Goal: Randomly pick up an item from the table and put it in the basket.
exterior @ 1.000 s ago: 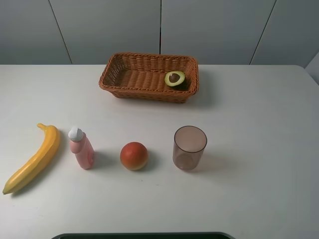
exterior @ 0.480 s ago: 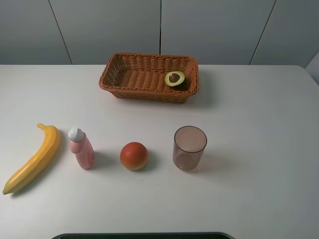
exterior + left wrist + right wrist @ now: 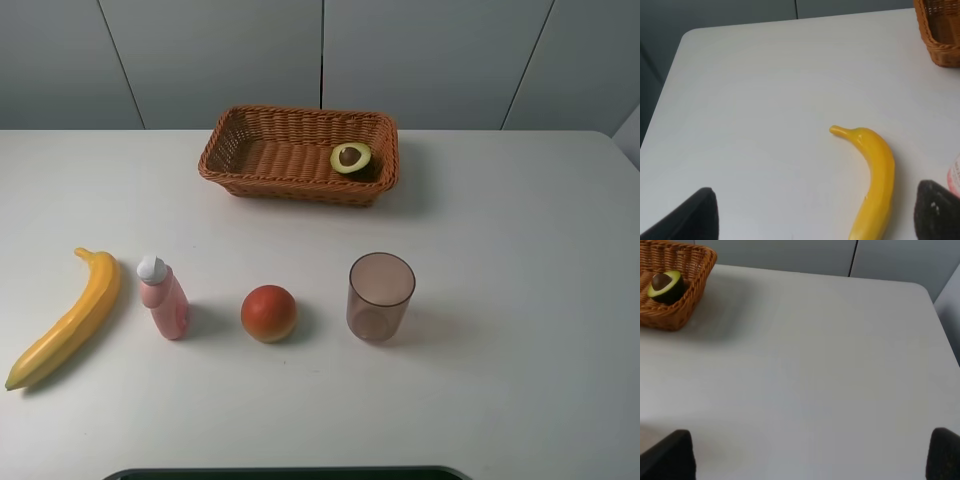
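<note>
avocado [image 3: 351, 158] in basket [image 3: 262, 155], right end; cup [image 3: 380, 296] before it.

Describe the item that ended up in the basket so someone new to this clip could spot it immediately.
Find the wicker basket at the far middle of the white table. At its right end lies a half avocado, cut face up. Dark green skin, yellow-green flesh and a brown pit mark it; it is the only thing in the basket.

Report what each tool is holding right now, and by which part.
Nothing is held. The left tool and right tool are both open and empty above the table; the half avocado lies in the basket.
</note>
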